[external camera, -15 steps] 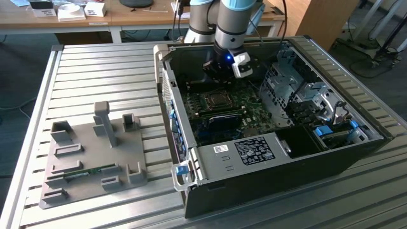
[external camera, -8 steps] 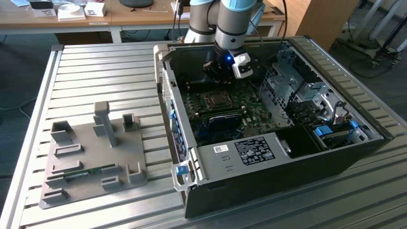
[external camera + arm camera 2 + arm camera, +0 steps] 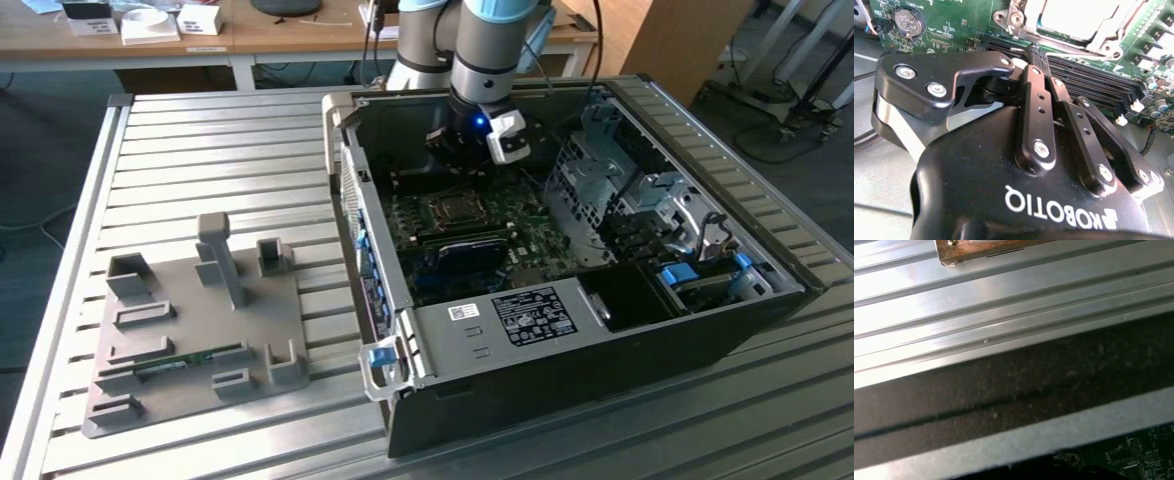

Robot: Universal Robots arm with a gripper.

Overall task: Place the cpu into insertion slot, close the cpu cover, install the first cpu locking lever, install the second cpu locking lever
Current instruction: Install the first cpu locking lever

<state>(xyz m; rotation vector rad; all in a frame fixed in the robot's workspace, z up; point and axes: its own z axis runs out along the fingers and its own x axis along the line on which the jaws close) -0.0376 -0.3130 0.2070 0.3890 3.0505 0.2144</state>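
Ribbed metal table (image 3: 200,150) — wooden desk (image 3: 267,35) behind

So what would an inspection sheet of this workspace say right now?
Surface: ridged metal table, carrying an open computer case.
Job's things: cpu lies in the socket on the motherboard; locking unclear.
Clutter: grey tray holding a memory stick.
Grippers: gripper shut, nothing seen in it, over the motherboard near the socket.
Cables: black cable beside the arm.
Surroundings: wooden desk with small boxes.
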